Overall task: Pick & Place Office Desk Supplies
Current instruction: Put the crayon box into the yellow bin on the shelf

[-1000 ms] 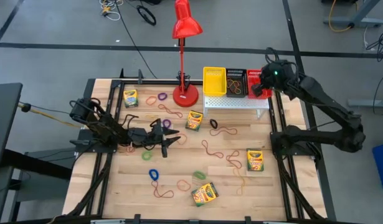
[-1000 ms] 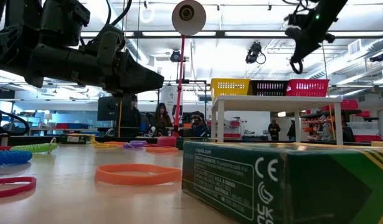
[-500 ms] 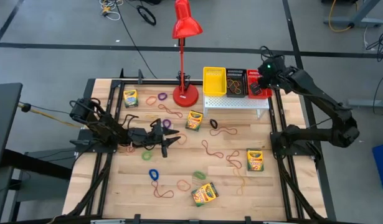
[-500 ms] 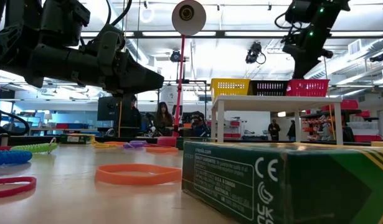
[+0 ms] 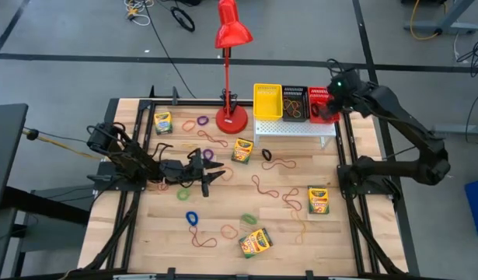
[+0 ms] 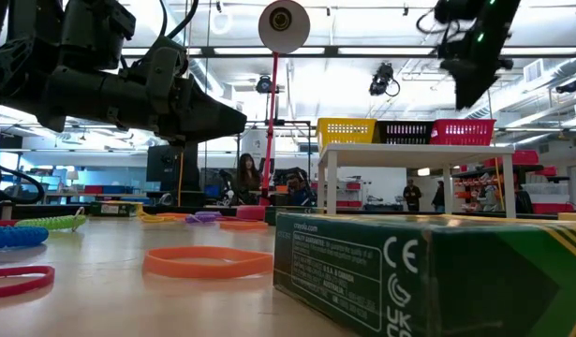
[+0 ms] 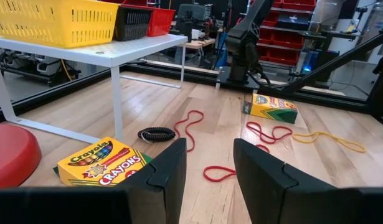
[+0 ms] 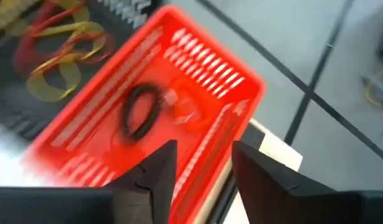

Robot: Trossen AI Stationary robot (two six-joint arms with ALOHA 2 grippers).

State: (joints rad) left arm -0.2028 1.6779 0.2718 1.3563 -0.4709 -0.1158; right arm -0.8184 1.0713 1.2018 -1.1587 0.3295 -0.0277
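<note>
1. Supplies lie scattered across the wooden bench [image 5: 145, 233]: small yellow-and-green cardboard crayon boxes [image 5: 242, 149] and thin rubber-band loops [image 5: 264, 188] in red, orange, purple, blue, green and black. One black loop [image 8: 139, 112] already sits in the red plastic basket [image 8: 207, 81].
2. Handling, by judgement: the boxes are light and stiff; take them across the narrow sides. The loops are soft and flat to the wood, likely to slip; pinch one strand from above.
3. Your right gripper [image 8: 200, 165] hangs over the red basket at the bench's far right corner, fingers apart, nothing between them.
4. Your left gripper [image 7: 210, 168] is low over the left-middle of the bench, fingers apart and empty. A crayon box [image 7: 103, 163] and a black coiled loop [image 7: 156, 134] lie just ahead of it.
5. Obstacles: the white perforated metal stand [image 5: 294, 128] carries the yellow, black and red baskets; its legs stand close to that nearest box. The tall red desk lamp [image 5: 232, 117] has its base beside the stand. Watch both on approach.
6. Loops overlap in places, so you may lift two at once.
</note>
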